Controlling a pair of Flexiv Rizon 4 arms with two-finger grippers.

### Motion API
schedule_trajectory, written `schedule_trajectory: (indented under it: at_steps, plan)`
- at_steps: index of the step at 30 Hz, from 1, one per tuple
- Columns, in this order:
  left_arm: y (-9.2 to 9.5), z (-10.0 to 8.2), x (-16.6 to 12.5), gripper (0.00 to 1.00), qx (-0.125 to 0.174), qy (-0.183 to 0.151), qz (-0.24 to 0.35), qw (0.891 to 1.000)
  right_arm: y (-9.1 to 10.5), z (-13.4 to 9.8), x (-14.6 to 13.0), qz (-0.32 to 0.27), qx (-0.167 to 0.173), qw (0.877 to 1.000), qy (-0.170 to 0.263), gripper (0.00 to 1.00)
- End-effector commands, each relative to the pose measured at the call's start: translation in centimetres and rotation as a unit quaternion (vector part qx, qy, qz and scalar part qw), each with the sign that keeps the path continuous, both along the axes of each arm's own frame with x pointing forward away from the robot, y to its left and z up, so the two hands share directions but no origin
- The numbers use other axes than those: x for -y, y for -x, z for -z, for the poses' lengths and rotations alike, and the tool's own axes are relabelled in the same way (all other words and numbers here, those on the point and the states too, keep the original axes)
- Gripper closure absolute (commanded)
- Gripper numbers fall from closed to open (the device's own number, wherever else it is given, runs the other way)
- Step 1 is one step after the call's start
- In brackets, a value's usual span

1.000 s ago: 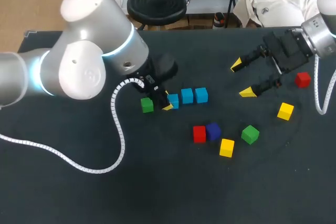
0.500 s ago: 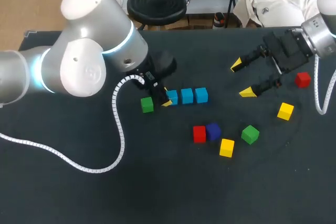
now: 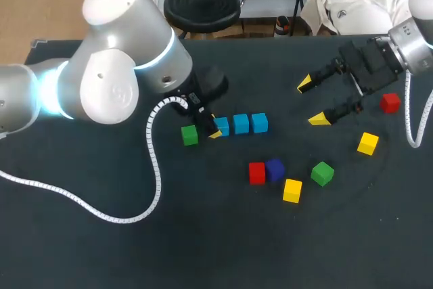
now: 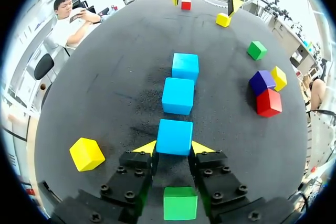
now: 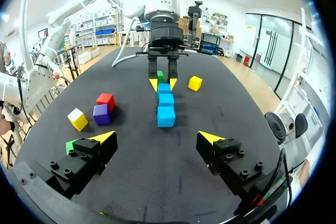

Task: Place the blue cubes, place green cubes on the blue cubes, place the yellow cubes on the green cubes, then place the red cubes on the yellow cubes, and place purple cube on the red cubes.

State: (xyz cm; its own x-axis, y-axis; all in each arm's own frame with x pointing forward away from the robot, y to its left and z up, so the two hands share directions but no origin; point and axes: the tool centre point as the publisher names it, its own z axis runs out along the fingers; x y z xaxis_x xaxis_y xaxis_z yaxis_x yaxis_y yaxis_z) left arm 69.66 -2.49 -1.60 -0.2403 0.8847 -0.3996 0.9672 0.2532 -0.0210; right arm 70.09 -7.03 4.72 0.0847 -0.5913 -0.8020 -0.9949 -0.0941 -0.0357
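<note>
Small blue cube (image 4: 175,135), row's left end: shifts slightly farther, into line; left claw (image 4: 175,148) clamps it; base layer nearly set.

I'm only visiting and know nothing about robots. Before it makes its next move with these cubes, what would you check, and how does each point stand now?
1. The three blue cubes lie in one straight row: ok.
2. Their tops are bare, ready for green: ok.
3. The left gripper is free of the end blue cube: cannot tell.
4. A green cube lies loose close by the left gripper: ok.
5. The right gripper is open and empty: ok.
</note>
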Motion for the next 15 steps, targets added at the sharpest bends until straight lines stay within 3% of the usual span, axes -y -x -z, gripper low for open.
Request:
schedule_trajectory:
  at_steps: [1,15]
  plan:
    - [-0.48,0.09,0.18,1.0,0.0,0.001,0.0,1.0,0.0,0.03,-0.02,0.0,0.001,1.0,0.0,0.0]
    - [-0.69,0.14,0.31,1.0,-0.005,0.006,0.004,1.0,0.0,0.03,-0.02,0.0,0.001,1.0,0.0,0.0]
